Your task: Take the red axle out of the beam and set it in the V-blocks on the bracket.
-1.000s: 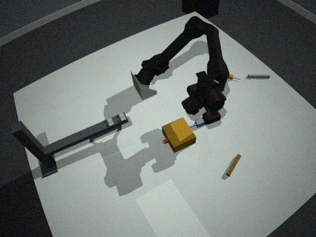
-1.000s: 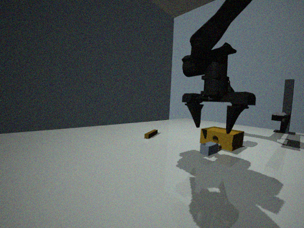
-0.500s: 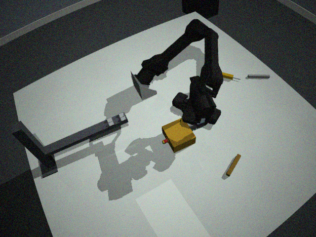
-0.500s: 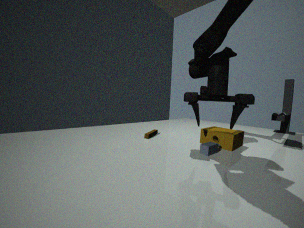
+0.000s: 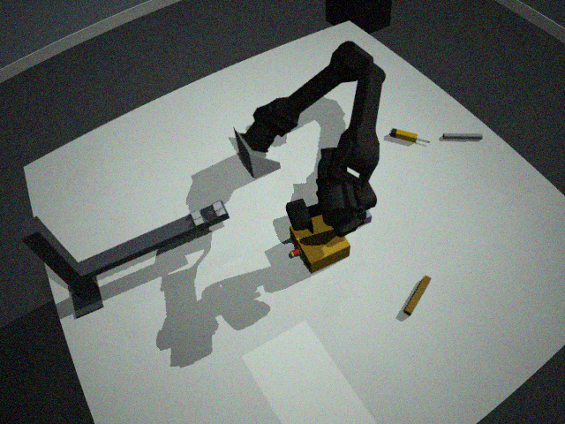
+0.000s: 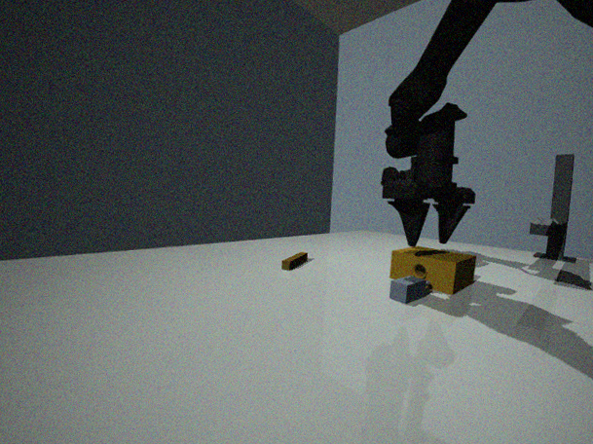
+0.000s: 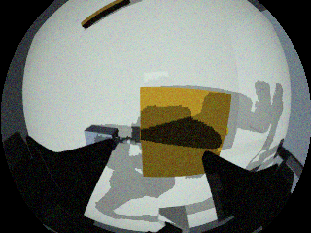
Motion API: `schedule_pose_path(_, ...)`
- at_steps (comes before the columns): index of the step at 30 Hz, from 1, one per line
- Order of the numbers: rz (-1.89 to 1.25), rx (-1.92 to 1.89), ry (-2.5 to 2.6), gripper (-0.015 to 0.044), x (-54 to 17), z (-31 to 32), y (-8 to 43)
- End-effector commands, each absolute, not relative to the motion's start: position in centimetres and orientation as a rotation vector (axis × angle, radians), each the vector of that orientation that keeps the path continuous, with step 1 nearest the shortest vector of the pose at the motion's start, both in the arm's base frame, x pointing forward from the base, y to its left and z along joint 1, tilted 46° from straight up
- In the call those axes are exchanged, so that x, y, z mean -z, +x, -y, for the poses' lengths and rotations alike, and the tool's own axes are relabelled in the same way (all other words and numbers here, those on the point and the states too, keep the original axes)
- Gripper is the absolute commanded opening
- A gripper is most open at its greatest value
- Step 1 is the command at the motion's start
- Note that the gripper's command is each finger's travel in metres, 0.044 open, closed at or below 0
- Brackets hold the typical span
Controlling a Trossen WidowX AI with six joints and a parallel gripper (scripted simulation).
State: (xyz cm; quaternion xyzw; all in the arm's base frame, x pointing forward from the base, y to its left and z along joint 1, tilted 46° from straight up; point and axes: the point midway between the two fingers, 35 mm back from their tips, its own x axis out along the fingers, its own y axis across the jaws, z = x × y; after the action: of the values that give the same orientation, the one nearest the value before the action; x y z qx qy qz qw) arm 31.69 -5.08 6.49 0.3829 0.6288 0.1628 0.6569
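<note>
Your fingers (image 6: 428, 244) are released, above the yellow beam (image 5: 332, 251) (image 6: 459, 273) (image 7: 185, 167). You have 1 red axle (image 5: 297, 252) in the beam, its tip poking out left. The V-blocks (image 5: 208, 213) stand farther left, on the bracket (image 5: 131, 246).

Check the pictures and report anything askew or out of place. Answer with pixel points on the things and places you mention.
Nothing looks spilled or damaged. The red axle (image 5: 297, 252) pokes out of the yellow beam (image 5: 329, 253) (image 6: 459, 274) (image 7: 185, 165), but that fits a removal not yet done.
</note>
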Motion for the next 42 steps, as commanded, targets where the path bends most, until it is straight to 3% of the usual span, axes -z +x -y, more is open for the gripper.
schedule_pose_path(1, -1.159, -0.808, 0.252, 0.0440, -3.1, 9.0, 31.6)
schedule_pose_path(18, -0.651, -1.271, -0.538, 0.0440, 0.9, 12.5, 30.2)
schedule_pose_path(42, -0.645, -1.275, -0.546, 0.0440, 1.7, 11.8, 30.5)
